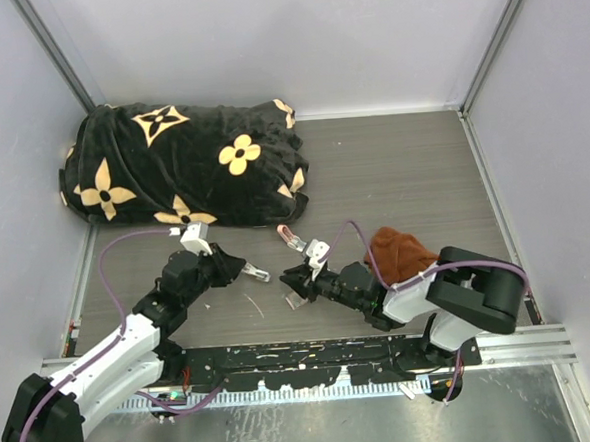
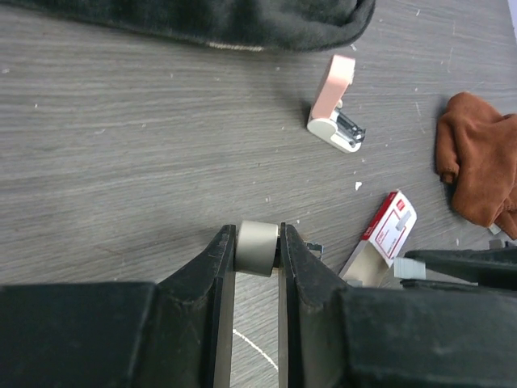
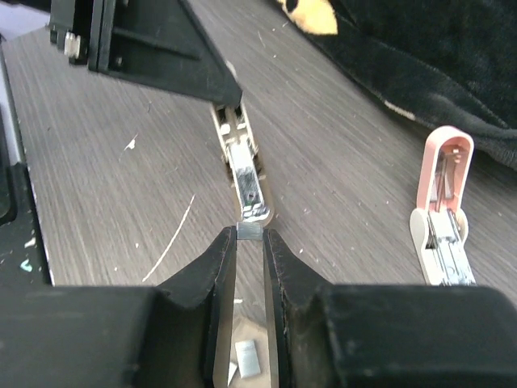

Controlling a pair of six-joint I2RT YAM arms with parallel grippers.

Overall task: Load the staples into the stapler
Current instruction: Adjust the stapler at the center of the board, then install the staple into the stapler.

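Stapler: location and attitude? (Inspector A)

Inspector B: It lies at about the middle of the table, just off the near hem of the black blanket, apart from both grippers. The stapler is opened out, with the pink lid swung back and the white base showing its bare metal channel. Its long axis runs obliquely, lid end toward the blanket and the far left corner, channel end toward the near edge and the right arm. I judge it is left so while a strip goes to the other stapler, in the left gripper.

Inspector A: The grippers?

Inspector B: The left gripper is clamped on a pale block with rounded corners. The right gripper is pinched nearly closed on a small grey bit at its tips. The right wrist view shows a narrow pale piece with a shiny insert, reaching from the left tips toward the right tips. It is probably that same block seen lengthwise. Whether staples sit in it, I cannot tell. The left gripper alone holds this part, a stapler, which suggests it is being steadied while staples are put in.

Inspector A: The staples' supply?

Inspector B: The box, white with a red label, lies between the stapler and the near edge, beside the right fingers, with a grey flap or tray showing at its end. A brown cloth lies toward the right edge, uninvolved.
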